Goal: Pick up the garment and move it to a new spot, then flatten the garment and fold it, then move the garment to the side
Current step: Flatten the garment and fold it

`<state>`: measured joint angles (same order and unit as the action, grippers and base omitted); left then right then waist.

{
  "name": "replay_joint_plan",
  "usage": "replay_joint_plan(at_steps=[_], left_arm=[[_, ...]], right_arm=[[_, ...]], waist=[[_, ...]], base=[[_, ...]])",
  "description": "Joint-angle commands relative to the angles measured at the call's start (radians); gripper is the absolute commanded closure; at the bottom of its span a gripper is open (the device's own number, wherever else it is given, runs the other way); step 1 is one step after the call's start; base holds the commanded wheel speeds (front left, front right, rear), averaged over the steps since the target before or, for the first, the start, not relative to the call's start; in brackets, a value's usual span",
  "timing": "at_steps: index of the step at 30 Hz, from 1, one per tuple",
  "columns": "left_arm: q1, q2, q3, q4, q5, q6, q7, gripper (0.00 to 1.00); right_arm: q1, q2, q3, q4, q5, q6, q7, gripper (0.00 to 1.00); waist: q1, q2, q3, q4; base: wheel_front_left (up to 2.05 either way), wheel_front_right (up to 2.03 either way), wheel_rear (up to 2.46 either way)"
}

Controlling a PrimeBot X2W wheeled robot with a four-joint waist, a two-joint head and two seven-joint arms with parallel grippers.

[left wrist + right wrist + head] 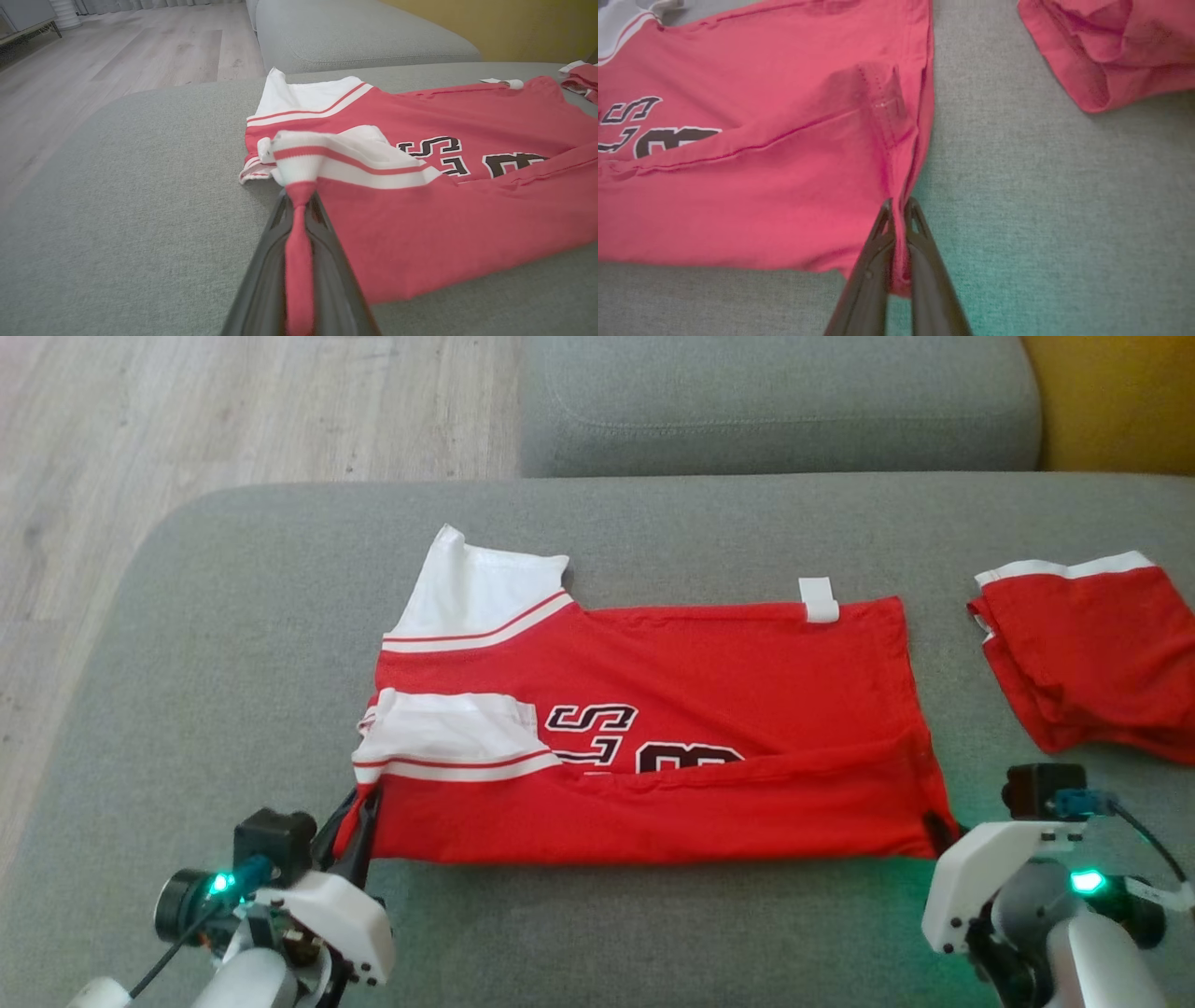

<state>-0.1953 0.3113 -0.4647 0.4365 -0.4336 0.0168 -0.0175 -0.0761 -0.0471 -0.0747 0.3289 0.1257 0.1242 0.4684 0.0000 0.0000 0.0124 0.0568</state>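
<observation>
Red jersey (728,653) with white, red-striped sleeves (467,593), black lettering (590,719); grey cushion (187,663).

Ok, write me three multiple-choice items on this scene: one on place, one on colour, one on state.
1. Where does the smaller red garment lie from the jersey?
A. on the robot's left of it
B. on the robot's right of it
C. on top of it

2. The jersey's sleeves are mostly:
A. blue
B. black
C. white

3. The left end effector is:
A. shut on the jersey
B. open above it
C. shut on nothing

Key:
1 B: the head view shows it lying apart, to the right, on the grey cushion.
2 C: both sleeves are white with a red stripe.
3 A: red cloth is pinched between its fingers, as with the right end effector.
</observation>
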Motion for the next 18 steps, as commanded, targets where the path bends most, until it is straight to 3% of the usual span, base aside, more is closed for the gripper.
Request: replay_joint_plan(at_steps=[1, 2, 3, 4, 10, 18], left_arm=[[-0.038, 0.03, 0.038, -0.035, -0.007, 0.011, -0.007, 0.86], [-0.039, 0.029, 0.038, -0.036, -0.007, 0.013, -0.008, 0.6], [-0.04, 0.028, 0.038, -0.037, -0.007, 0.015, -0.009, 0.14], [-0.041, 0.028, 0.037, -0.038, -0.007, 0.018, -0.01, 0.0], [-0.056, 0.018, 0.067, -0.058, -0.018, 0.049, -0.055, 0.0], [-0.082, -0.02, 0.152, -0.149, -0.047, 0.07, -0.222, 0.0]], right_arm=[[-0.025, -0.005, 0.013, -0.049, -0.003, 0.007, -0.006, 0.82], [-0.022, -0.004, 0.008, -0.06, -0.007, 0.007, -0.014, 0.15], [-0.02, -0.004, 0.002, -0.068, -0.006, 0.007, -0.021, 0.0], [-0.02, -0.004, 0.002, -0.075, 0.001, 0.007, -0.03, 0.0], [-0.031, -0.003, 0.021, -0.122, 0.069, 0.007, -0.15, 0.0], [-0.065, -0.003, 0.08, -0.172, 0.096, 0.007, -0.378, 0.0]], waist=[[0.0, 0.0, 0.005, -0.001], [0.0, 0.0, 0.008, -0.002], [0.0, 0.0, 0.01, -0.002], [0.0, 0.0, 0.013, -0.002], [0.0, 0.0, 0.023, -0.006], [0.0, 0.0, 0.049, -0.023]], base=[[0.0, 0.0, 0.0], [0.0, 0.0, 0.0], [0.0, 0.0, 0.0], [0.0, 0.0, 0.0], [0.0, 0.0, 0.0], [0.0, 0.0, 0.0]])
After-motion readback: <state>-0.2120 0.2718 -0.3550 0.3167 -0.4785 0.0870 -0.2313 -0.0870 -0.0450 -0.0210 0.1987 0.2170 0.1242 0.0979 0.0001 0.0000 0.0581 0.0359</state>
